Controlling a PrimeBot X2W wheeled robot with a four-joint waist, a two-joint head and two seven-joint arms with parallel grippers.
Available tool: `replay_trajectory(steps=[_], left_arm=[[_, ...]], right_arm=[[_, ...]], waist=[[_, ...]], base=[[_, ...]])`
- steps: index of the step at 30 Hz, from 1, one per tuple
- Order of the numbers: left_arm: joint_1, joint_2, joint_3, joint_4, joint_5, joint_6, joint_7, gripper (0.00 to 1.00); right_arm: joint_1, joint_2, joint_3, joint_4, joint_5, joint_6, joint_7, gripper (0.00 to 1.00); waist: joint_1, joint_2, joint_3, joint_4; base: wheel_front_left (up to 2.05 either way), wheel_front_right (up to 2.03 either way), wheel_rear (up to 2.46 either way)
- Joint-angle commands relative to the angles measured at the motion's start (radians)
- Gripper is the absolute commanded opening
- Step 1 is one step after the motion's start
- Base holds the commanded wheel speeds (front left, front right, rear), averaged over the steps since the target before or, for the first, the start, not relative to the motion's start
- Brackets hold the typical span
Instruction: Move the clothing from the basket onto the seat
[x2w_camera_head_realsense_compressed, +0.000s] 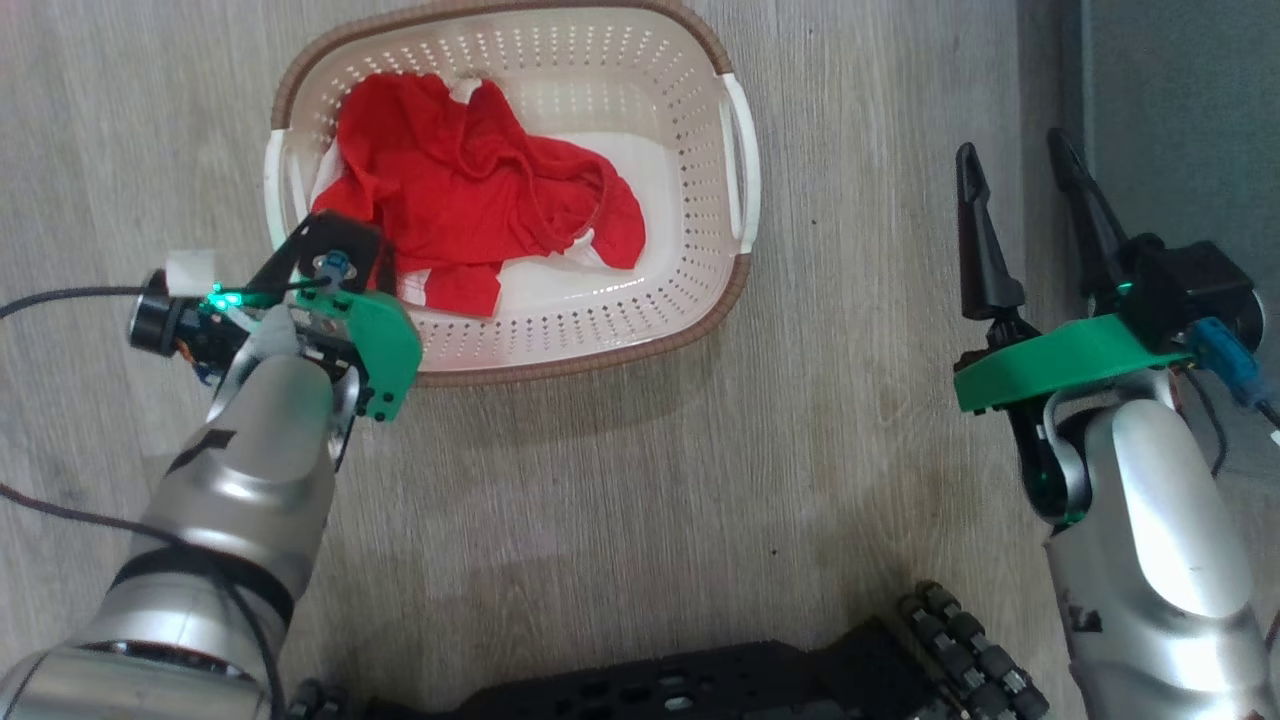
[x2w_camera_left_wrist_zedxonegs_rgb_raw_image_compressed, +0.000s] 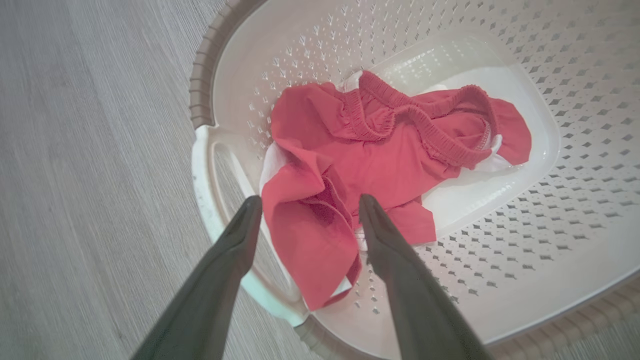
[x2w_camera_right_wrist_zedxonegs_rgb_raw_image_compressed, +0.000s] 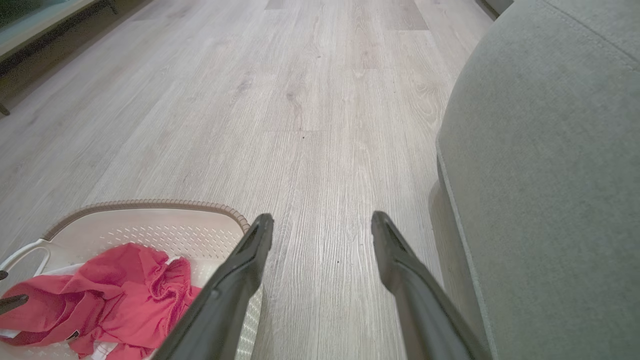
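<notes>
I count two hands, one basket (x2w_camera_head_realsense_compressed: 600, 75), one seat (x2w_camera_right_wrist_zedxonegs_rgb_raw_image_compressed: 540, 150) and one heap of clothing (x2w_camera_head_realsense_compressed: 470, 190). The heap is mostly bright red with white showing at its edges, and how many separate garments are in it I cannot tell.

My left hand (x2w_camera_left_wrist_zedxonegs_rgb_raw_image_compressed: 309, 200) is spread wide, gripping nothing, and points down into the basket at its near end. The clothing lies directly ahead of this hand. A red fold sits in the gap between my two fingers (x2w_camera_left_wrist_zedxonegs_rgb_raw_image_compressed: 385, 240), and the rest of the heap stretches away beyond the fingertips across the basket's bottom. I cannot tell whether the tips touch the fabric. One finger's tip sits over the basket's white side handle (x2w_camera_left_wrist_zedxonegs_rgb_raw_image_compressed: 210, 165), right by the cloth's edge.

My right hand (x2w_camera_head_realsense_compressed: 1011, 145) is also spread and holds nothing (only wood-look floor (x2w_camera_right_wrist_zedxonegs_rgb_raw_image_compressed: 325, 125) shows between its fingers). It hangs over the floor, well apart from the clothing. The basket with the red heap lies off to this hand's left, and the grey-green seat rises just beside it on its right. All the clothing I can see is in the basket, none of it on the part of the seat in view.
</notes>
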Motion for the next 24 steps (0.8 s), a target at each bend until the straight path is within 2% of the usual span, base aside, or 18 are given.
replay_trajectory(steps=[1, 11, 14, 16, 17, 21, 24], left_arm=[[-0.002, 0.04, 0.013, 0.001, 0.001, 0.014, -0.005, 1.0], [-0.04, 0.057, -0.001, 0.031, -0.009, 0.02, -0.005, 1.0], [-0.046, 0.055, -0.004, 0.026, -0.012, 0.022, -0.005, 0.95], [-0.048, 0.053, -0.008, 0.021, -0.014, 0.024, -0.005, 0.79], [-0.048, 0.053, -0.009, 0.02, -0.016, 0.025, -0.005, 0.74], [-0.047, 0.053, -0.016, 0.019, -0.021, 0.027, -0.005, 0.65], [-0.047, 0.052, -0.021, 0.015, -0.024, 0.027, -0.005, 0.5]], right_arm=[[0.014, 0.003, 0.026, -0.028, 0.006, 0.0, -0.006, 1.0], [-0.001, 0.003, 0.042, -0.032, 0.015, 0.0, -0.006, 1.0], [-0.001, 0.003, 0.043, -0.031, 0.015, 0.0, -0.006, 1.0], [-0.002, 0.003, 0.044, -0.03, 0.017, 0.0, -0.006, 1.0], [-0.003, 0.003, 0.045, -0.03, 0.018, 0.0, -0.006, 1.0], [-0.004, 0.003, 0.048, -0.029, 0.026, 0.0, -0.006, 1.0], [-0.005, 0.003, 0.053, -0.029, 0.03, 0.0, -0.006, 1.0]], waist=[[0.0, 0.0, 0.008, -0.001], [0.0, 0.0, 0.039, -0.011], [0.0, 0.0, 0.043, -0.013], [0.0, 0.0, 0.046, -0.014], [0.0, 0.0, 0.048, -0.014], [0.0, 0.0, 0.053, -0.016], [0.0, 0.0, 0.056, -0.016]], base=[[0.0, 0.0, 0.0], [0.0, 0.0, 0.0], [0.0, 0.0, 0.0], [0.0, 0.0, 0.0], [0.0, 0.0, 0.0], [0.0, 0.0, 0.0], [0.0, 0.0, 0.0]])
